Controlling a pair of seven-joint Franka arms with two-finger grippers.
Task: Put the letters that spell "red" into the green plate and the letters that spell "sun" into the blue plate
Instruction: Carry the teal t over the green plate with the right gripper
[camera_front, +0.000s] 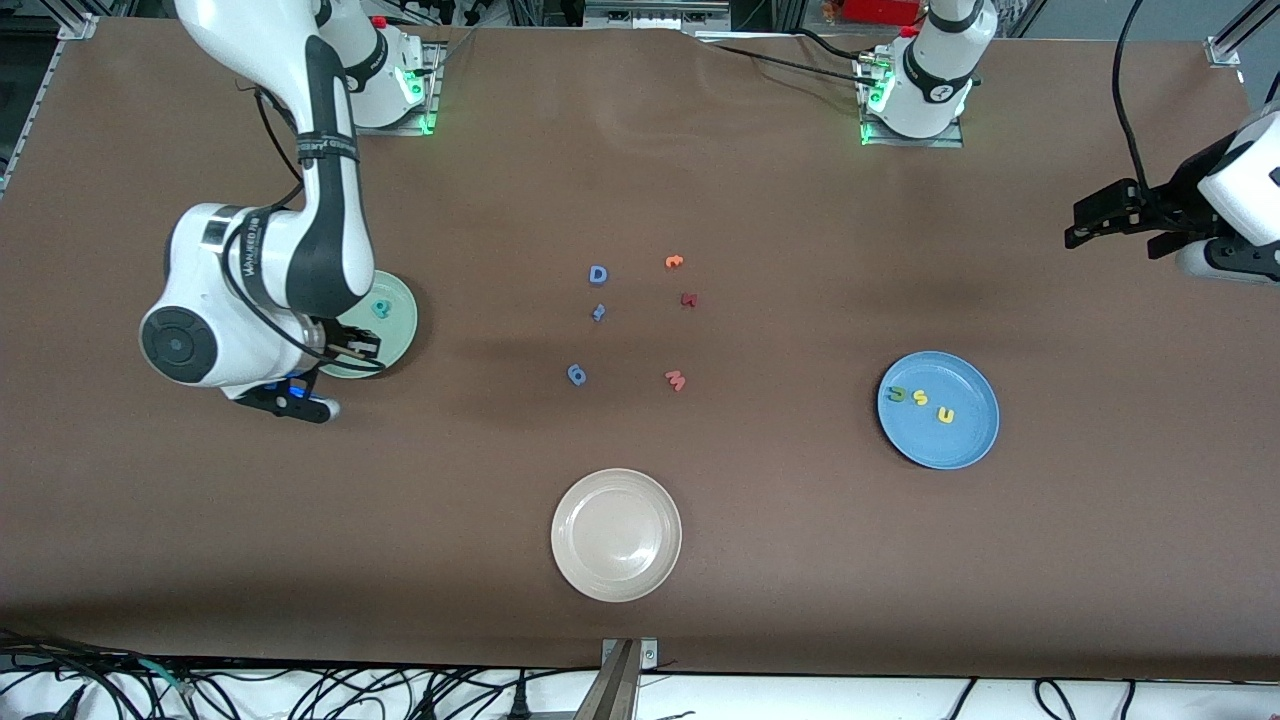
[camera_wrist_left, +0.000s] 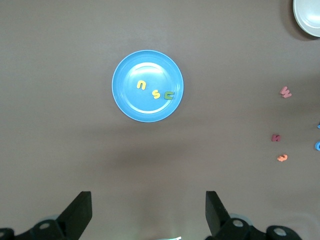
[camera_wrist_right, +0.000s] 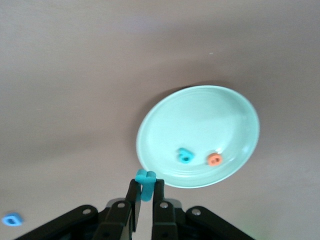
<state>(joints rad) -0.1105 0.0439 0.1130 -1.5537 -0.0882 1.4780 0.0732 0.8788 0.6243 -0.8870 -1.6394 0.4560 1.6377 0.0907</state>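
- Mint-green plate (camera_wrist_right: 200, 135) sits at the right arm's end of the table, partly under the right arm in the front view. Inside: teal "d" (camera_wrist_right: 184, 155) + orange "e" (camera_wrist_right: 215, 159), side by side, not touching, both well inside the rim.
- Teal "r" (camera_wrist_right: 145, 184) is pinched upright betw. the right gripper (camera_wrist_right: 145, 192) fingers, jaws clamped on it, up in the air over the green plate's edge. Not yet in the plate.
- Blue plate (camera_front: 975, 440) lies toward the left arm's end, nearer the front camera than the loose letters. Holds 3 letters in a short row: dark green "u" (camera_front: 897, 394), yellow "s" (camera_front: 920, 399), yellow "n" (camera_front: 944, 414). All apart from one another, all well inside the rim.
- Beige plate (camera_front: 570, 560) is nearest the front camera, about mid-table, w/ nothing visible in it.
- Loose letters on the brown table (camera_front: 800, 560), betw. the green and blue plates, farther from the front camera than the beige plate: blue "D" (camera_front: 598, 274), small blue piece (camera_front: 598, 313), blue round letter (camera_front: 576, 375), orange "t" (camera_front: 674, 262), dark red letter (camera_front: 688, 299), pink "w" (camera_front: 676, 379). None touch.
- Left gripper (camera_wrist_left: 149, 212) waits up high at the left arm's end, fingers wide apart, holding nothing; its wrist view looks down on the blue plate.
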